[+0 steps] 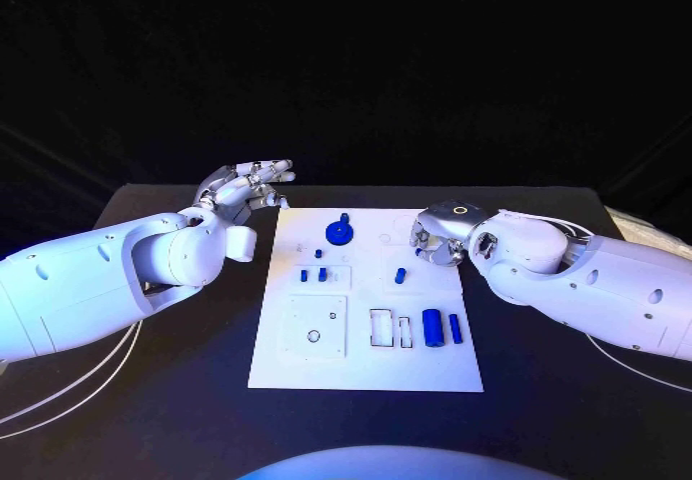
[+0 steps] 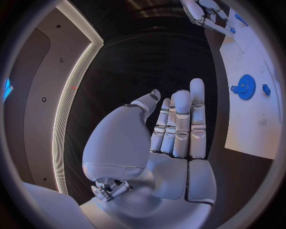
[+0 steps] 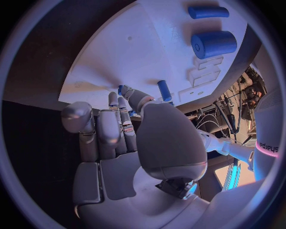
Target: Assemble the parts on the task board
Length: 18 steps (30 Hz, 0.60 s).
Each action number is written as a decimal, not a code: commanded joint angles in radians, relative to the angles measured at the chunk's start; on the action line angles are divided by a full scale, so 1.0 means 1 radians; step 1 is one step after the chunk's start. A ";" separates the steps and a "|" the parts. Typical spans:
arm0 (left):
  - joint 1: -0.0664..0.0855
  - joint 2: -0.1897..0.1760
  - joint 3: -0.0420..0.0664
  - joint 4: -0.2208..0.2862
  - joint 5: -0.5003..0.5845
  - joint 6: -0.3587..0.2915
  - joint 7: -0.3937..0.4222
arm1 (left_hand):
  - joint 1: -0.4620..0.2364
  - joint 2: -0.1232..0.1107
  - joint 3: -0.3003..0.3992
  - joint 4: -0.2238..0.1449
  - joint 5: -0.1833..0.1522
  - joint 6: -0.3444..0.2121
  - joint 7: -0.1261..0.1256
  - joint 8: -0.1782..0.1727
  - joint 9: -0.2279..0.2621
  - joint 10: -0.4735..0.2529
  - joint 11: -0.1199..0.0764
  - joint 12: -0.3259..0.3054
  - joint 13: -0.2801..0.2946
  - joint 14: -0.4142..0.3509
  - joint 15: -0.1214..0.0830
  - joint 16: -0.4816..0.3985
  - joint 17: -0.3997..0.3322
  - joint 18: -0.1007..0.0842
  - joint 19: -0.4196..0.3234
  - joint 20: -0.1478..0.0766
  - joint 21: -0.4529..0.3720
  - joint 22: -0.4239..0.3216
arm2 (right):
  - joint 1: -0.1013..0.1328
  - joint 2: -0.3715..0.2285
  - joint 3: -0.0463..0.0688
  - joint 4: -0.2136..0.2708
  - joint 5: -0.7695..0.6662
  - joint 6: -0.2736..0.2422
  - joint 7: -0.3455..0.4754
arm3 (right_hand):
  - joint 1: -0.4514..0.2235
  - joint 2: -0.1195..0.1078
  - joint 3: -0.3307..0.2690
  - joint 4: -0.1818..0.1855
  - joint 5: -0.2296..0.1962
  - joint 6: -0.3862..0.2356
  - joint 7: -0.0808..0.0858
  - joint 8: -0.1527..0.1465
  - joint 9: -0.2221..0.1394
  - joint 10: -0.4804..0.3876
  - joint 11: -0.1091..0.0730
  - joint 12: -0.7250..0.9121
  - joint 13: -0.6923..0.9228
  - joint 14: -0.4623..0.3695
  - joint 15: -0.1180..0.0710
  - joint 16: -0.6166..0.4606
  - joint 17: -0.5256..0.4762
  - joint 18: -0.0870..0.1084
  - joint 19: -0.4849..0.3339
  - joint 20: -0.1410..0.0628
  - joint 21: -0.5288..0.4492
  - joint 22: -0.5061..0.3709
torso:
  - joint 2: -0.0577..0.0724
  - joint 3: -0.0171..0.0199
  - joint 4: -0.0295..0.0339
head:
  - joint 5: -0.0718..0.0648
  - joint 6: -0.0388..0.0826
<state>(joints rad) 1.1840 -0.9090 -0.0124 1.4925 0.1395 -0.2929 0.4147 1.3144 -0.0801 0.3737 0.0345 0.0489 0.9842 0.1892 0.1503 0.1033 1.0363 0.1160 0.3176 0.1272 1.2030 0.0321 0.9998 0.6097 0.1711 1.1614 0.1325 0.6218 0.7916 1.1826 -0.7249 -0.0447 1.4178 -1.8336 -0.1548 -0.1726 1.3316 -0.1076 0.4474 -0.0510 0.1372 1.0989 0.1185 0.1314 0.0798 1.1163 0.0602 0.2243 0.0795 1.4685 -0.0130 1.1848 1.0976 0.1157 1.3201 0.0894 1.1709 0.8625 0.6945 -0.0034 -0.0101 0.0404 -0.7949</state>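
The white task board (image 1: 433,365) lies mid-table. A blue gear (image 1: 339,233) stands at its far side, and also appears in the left wrist view (image 2: 244,87). Two blue cylinders (image 1: 431,323) lie near its right edge, the thicker one (image 3: 213,44) beside a thinner one (image 3: 208,11). Small blue pegs (image 1: 304,274) stand mid-board. My right hand (image 1: 440,240) is low over the board's far right part, thumb and fingertips (image 3: 113,100) closed round a small blue part (image 3: 121,89), with a blue peg (image 3: 164,90) just beside. My left hand (image 1: 248,185) hovers off the far left corner, fingers straight (image 2: 178,124), holding nothing.
A square recessed plate (image 1: 315,327) and two rectangular slots (image 1: 381,327) sit in the board's near half. Black table (image 1: 188,400) surrounds the board on every side. White cables (image 1: 72,390) trail under my left arm.
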 commanded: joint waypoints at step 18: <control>0.000 -0.003 0.000 0.005 -0.004 0.005 0.005 | 0.003 0.010 -0.008 -0.002 0.004 -0.009 0.000 0.006 -0.002 -0.011 -0.001 0.010 0.002 -0.005 -0.001 -0.001 -0.002 0.012 0.007 0.000 -0.007 -0.004 | -0.015 0.011 0.000 -0.021 0.017 0.033 0.019 | -0.003 0.018 0.007 0.002 -0.029 0.024 -0.004 0.006 0.005 0.025 -0.004 -0.005 -0.006 0.030 -0.012 0.013 0.008 0.008 0.011 -0.009 0.009 0.010 | 0.001 0.0006 -0.0004 | 0.009 -0.010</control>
<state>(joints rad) 1.1840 -0.9116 -0.0124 1.4949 0.1394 -0.2945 0.4149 1.3144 -0.0801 0.3709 0.0317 0.0490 0.9842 0.1891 0.1503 0.1035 1.0327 0.1124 0.3226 0.1279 1.2030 0.0321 0.9998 0.6088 0.1712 1.1614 0.1325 0.6219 0.7881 1.1741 -0.7165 -0.0409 1.3994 -1.8221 -0.1373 -0.1647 1.3304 -0.0984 0.4501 -0.0483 0.1121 1.1167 0.1125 0.1312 0.0848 1.1335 0.0540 0.2243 0.0741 1.4649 -0.0164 1.1938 1.1048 0.1157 1.3270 0.0824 1.1776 0.8712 0.6952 -0.0030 -0.0100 0.0481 -0.8038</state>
